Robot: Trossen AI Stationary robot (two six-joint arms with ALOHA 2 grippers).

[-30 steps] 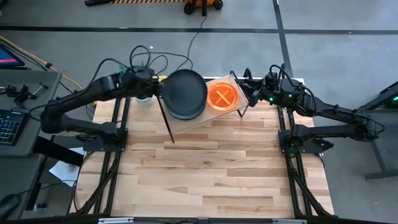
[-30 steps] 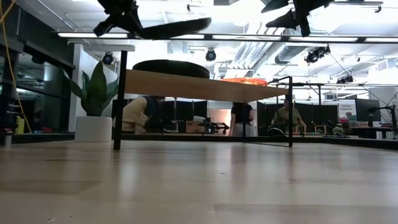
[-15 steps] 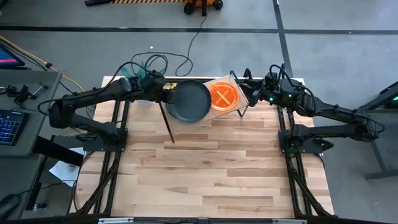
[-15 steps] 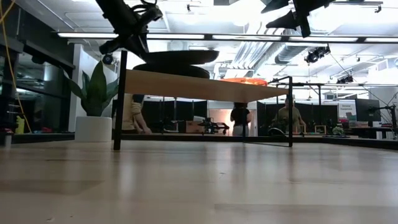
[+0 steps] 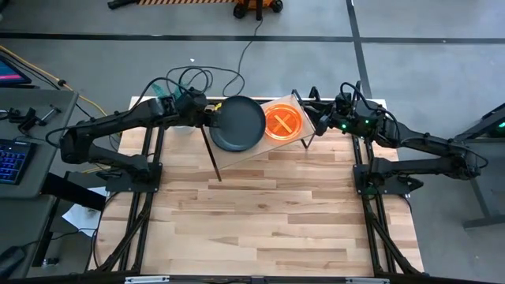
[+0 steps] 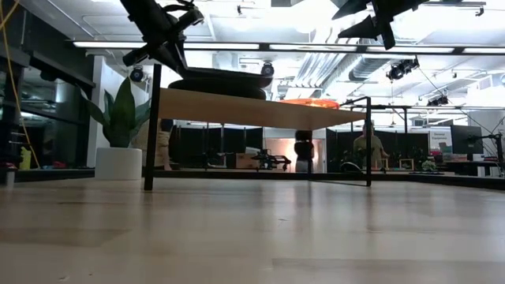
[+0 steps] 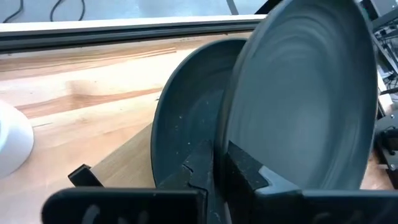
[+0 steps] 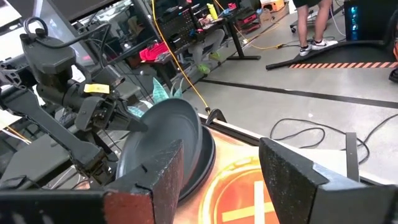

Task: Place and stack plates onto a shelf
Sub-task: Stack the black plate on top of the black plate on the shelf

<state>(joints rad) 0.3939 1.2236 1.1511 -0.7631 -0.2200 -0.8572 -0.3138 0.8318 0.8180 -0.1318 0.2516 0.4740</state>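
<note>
The shelf (image 5: pixel 260 150) is a light-wood board on black wire legs at the table's far middle; it also shows in the low view (image 6: pixel 260 110). A dark plate (image 7: pixel 180 130) lies on its left half. My left gripper (image 5: pixel 207 120) is shut on a second dark plate (image 5: pixel 238 124) just over the first one. It also shows in the low view (image 6: pixel 229 73). An orange plate (image 5: pixel 282 124) lies on the shelf's right half. My right gripper (image 8: pixel 224 180) is open and empty, high to the right of the shelf (image 5: pixel 325 118). My left gripper pinches the upper dark plate's left rim (image 7: pixel 225 146) between its two fingers, one on the top face and one on the underside. The fingers come from the table's left, slanting steeply down. The plate sits nearly level, close over the lower plate; whether they touch I cannot tell.
A white pot with a green plant stands on the table just left of the shelf, under my left arm. The near half of the plank table (image 5: pixel 268 229) is bare wood. People stand in the room beyond the table (image 6: pixel 304 150).
My left gripper has gone toward the table's right and down, still shut on the dark plate. The plate was a little higher above the shelf a second ago; now it is nearly level, just over the lower dark plate.
</note>
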